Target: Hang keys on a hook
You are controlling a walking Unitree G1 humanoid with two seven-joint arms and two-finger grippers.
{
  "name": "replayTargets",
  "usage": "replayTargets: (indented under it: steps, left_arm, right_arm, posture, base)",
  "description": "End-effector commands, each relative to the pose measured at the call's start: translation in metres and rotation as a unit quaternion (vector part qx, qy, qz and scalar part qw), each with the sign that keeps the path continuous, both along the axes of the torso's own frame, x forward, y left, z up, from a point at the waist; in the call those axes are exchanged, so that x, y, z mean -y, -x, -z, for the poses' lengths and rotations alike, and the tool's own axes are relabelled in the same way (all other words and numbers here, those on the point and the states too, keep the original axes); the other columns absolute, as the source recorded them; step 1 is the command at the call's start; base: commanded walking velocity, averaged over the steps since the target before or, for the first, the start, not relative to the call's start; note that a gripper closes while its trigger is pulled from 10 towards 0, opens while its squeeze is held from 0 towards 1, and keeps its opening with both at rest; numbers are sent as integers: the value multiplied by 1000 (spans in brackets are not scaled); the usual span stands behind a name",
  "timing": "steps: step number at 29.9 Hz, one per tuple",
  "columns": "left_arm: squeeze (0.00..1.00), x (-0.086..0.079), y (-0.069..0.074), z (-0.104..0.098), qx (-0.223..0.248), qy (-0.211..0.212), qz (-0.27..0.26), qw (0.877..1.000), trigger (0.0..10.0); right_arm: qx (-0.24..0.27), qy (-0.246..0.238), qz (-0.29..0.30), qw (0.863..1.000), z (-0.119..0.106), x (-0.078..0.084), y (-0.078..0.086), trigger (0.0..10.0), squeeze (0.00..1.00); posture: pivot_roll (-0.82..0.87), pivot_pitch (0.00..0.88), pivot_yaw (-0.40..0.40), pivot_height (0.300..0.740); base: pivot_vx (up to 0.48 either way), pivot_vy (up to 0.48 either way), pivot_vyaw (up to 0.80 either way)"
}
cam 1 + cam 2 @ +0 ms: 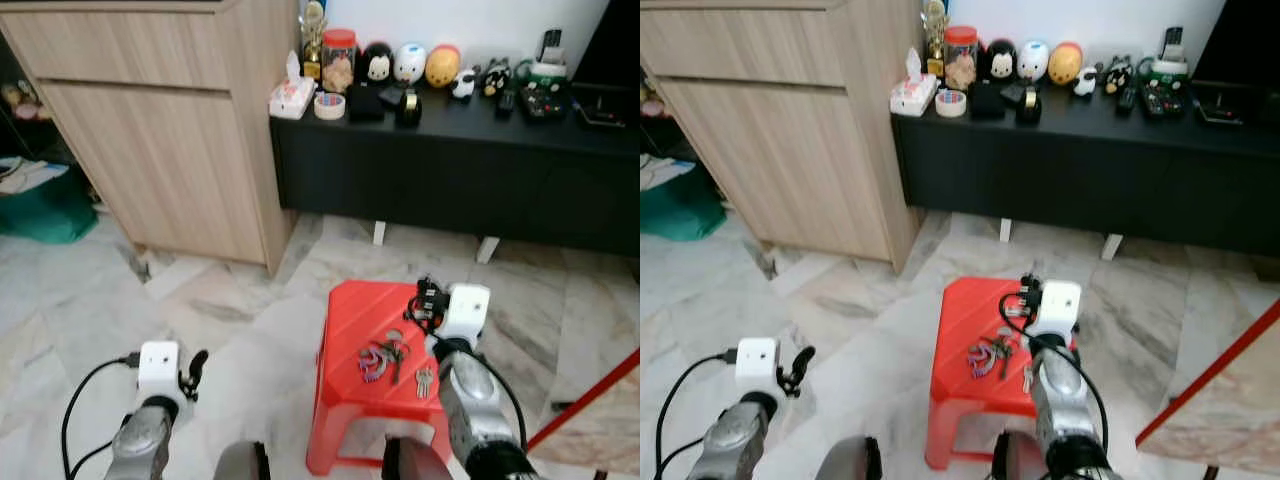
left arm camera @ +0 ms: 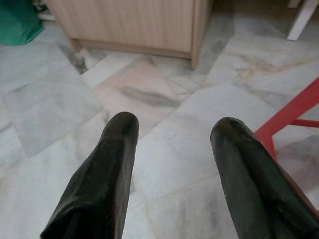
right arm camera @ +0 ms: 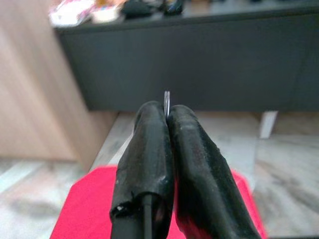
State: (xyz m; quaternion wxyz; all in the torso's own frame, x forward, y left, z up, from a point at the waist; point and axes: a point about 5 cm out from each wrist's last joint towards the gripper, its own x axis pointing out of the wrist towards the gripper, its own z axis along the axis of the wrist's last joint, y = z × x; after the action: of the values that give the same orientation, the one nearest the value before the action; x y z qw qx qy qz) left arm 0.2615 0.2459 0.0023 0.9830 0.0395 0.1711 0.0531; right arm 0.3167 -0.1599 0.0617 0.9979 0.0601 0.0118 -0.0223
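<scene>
Some keys (image 1: 385,357) lie in a loose bunch on the top of a red plastic stool (image 1: 350,330), toward its right half, with purple and grey rings and tags spread to the left and a pair of silver keys (image 1: 424,380) lying apart just to the right, near the stool's edge. The right gripper (image 3: 167,110) is above the stool's right side, just beyond the bunch. In the right wrist view its two black fingers (image 3: 149,144) are pressed together, and a thin metal edge stands up between their tips; what it belongs to cannot be made out. The left gripper (image 2: 172,132) is held low over the marble floor (image 1: 210,320), to the left of the stool and well apart from the keys, with its fingers (image 2: 112,164) spread wide and nothing between them.

Beyond the stool a low black cabinet (image 1: 460,170) stands against the wall. On it sit a tissue box (image 1: 291,97), a roll of tape (image 1: 329,105), a red-lidded jar (image 1: 338,60), a small trophy (image 1: 313,38) and a row of round character figurines (image 1: 410,63). To its left is a tall light wood cabinet (image 1: 160,130), and a green bag (image 1: 45,205) rests on the floor at far left.
</scene>
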Motion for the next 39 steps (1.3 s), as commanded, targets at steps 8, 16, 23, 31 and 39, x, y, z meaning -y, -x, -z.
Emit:
replayTargets:
  steps: [8,16,23,31,39]
  left_arm:
    - [0,-5,6,9,-25,5,-15,1000,10000]
    - [0,-7,22,23,-55,4,-30,998,10000]
    - [0,2,47,46,-112,13,-33,993,10000]
    - [0,-3,53,49,-125,18,-65,990,10000]
    - [0,-22,57,46,-129,5,-91,987,10000]
  right_arm:
    - [10,55,-43,998,-6,-9,-4,10000,0]
    - [-15,24,27,999,2,14,-1,10000,0]
    - [-10,43,12,999,6,26,12,10000,0]
    - [-5,42,2,999,5,23,12,10000,0]
    - [-11,34,-5,999,9,13,14,10000,0]
  posture:
    - [1,0,39,617]
    - [22,0,15,617]
    - [13,0,-17,617]
    - [21,0,-34,650]
    - [25,0,-28,710]
  base:
    - [0,0,0]
    - [0,0,0]
    - [0,0,0]
    - [0,0,0]
    - [0,0,0]
